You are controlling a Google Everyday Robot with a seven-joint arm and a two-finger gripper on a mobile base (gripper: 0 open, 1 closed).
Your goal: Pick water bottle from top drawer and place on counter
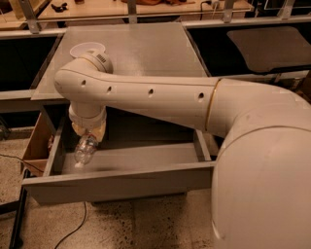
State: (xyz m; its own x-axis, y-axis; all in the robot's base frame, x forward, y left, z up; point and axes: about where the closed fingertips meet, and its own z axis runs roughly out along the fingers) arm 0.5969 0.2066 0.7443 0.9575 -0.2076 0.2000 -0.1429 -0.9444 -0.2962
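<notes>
The top drawer (121, 183) stands pulled out below the grey counter (141, 53). My gripper (89, 135) reaches down into the drawer's left end, under my white arm. It is shut on the top of the clear crinkled water bottle (84, 151). The bottle hangs tilted from the gripper, with its lower end close to the drawer floor near the left inner side. The arm hides the middle of the drawer's back part and the counter's front edge.
A round white bowl (85, 48) sits on the counter's left side, just behind my arm's elbow. A brown wooden box (35, 146) stands left of the drawer. A wooden tabletop (97, 8) runs along the back. A cable (73, 228) lies on the speckled floor.
</notes>
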